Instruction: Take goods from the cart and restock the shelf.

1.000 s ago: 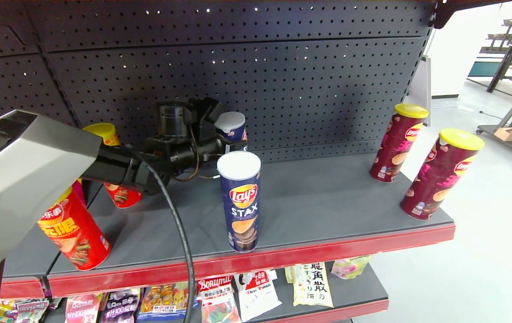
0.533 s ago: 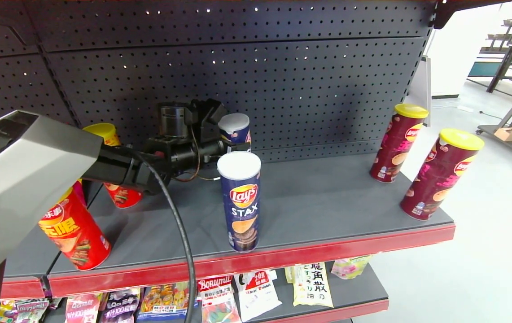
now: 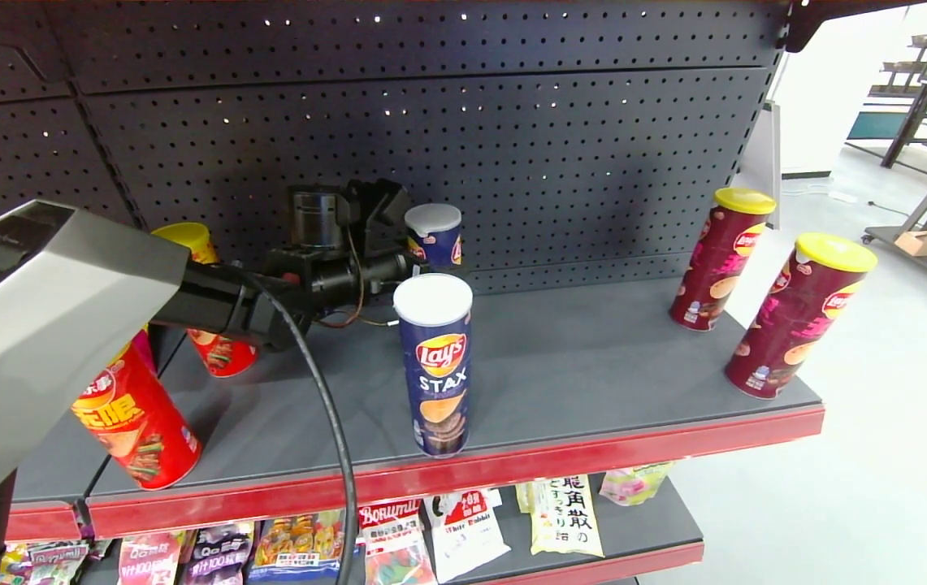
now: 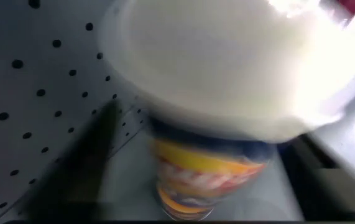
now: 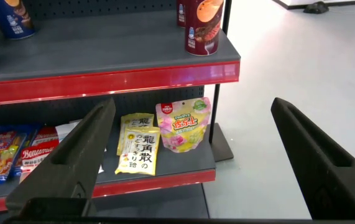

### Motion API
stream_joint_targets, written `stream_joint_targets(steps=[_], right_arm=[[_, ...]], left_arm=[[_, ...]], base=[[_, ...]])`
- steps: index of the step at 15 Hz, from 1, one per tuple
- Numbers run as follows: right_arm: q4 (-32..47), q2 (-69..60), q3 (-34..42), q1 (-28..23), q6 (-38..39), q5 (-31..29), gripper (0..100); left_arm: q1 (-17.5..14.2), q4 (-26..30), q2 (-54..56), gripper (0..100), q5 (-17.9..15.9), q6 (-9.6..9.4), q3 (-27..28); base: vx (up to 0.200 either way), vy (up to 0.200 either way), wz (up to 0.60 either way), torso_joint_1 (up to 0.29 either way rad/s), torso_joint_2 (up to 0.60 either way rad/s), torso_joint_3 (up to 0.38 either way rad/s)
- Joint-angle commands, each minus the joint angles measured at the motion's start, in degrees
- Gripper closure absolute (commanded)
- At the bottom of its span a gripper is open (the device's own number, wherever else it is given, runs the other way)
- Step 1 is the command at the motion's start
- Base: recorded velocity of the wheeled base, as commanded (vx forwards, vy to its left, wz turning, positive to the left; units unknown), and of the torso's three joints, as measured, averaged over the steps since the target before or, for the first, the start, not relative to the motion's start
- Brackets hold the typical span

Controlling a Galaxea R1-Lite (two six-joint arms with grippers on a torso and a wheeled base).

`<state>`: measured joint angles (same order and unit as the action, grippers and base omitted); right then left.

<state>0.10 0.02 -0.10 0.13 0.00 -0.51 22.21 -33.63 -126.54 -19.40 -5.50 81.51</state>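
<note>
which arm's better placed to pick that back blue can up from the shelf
Left. The left gripper is open at the back blue can, upright at the rear of the shelf behind the front blue can. The right gripper hangs open and empty, down by the lower shelf.

Matt grey painted metal shelf [image 3: 593, 366], glossy red strip [image 3: 593, 452] along near edge. Matt dark perforated metal pegboard [image 3: 512, 162]. Glossy printed near can [image 3: 439, 390], smooth white plastic lid [image 3: 432, 298]. Glossy far can [image 3: 439, 244], similar white lid. Shiny plastic-film bags [image 3: 463, 528] below. Smooth black cable [image 3: 338, 463].
</note>
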Motion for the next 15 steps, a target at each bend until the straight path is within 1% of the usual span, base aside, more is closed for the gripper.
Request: stream_joint_targets(steps=[1,4,5,6,9,11,12,13,14,15], right_arm=[[0.0,0.0,0.0,0.0,0.0,0.0,0],[0.0,0.0,0.0,0.0,0.0,0.0,0],[0.0,0.0,0.0,0.0,0.0,0.0,0],[0.0,0.0,0.0,0.0,0.0,0.0,0],[0.0,0.0,0.0,0.0,0.0,0.0,0],[0.0,0.0,0.0,0.0,0.0,0.0,0],[0.0,0.0,0.0,0.0,0.0,0.0,0],[0.0,0.0,0.0,0.0,0.0,0.0,0],[0.0,0.0,0.0,0.0,0.0,0.0,0],[0.0,0.0,0.1,0.0,0.0,0.0,0]], left_arm=[[0.0,-0.1,0.5,0,0.1,0.05,-0.3],[-0.1,0.0,2.3,0,0.5,0.05,-1.9],[-0.1,0.0,3.7,0,1.0,0.05,-3.8],[-0.2,0.0,6.0,0,1.7,0.05,-7.2],[-0.2,-0.1,12.3,0,1.9,0.05,-16.6],[-1.1,-0.2,16.1,0,2.6,0.05,-22.4],[-1.2,-0.3,19.3,0,3.8,-0.04,-26.9],[-1.2,-0.3,21.0,0,4.4,-0.04,-29.3],[-1.4,-0.4,23.8,0,5.9,-0.13,-33.0],[-2.1,-0.4,25.7,0,7.0,-0.13,-35.3]], base=[[0.0,0.0,0.0,0.0,0.0,0.0],[0.0,0.0,0.0,0.0,0.0,0.0],[0.0,0.0,0.0,0.0,0.0,0.0],[0.0,0.0,0.0,0.0,0.0,0.0],[0.0,0.0,0.0,0.0,0.0,0.0],[0.0,0.0,0.0,0.0,0.0,0.0],[0.0,0.0,0.0,0.0,0.0,0.0],[0.0,0.0,0.0,0.0,0.0,0.0],[0.0,0.0,0.0,0.0,0.0,0.0],[0.0,0.0,0.0,0.0,0.0,0.0]])
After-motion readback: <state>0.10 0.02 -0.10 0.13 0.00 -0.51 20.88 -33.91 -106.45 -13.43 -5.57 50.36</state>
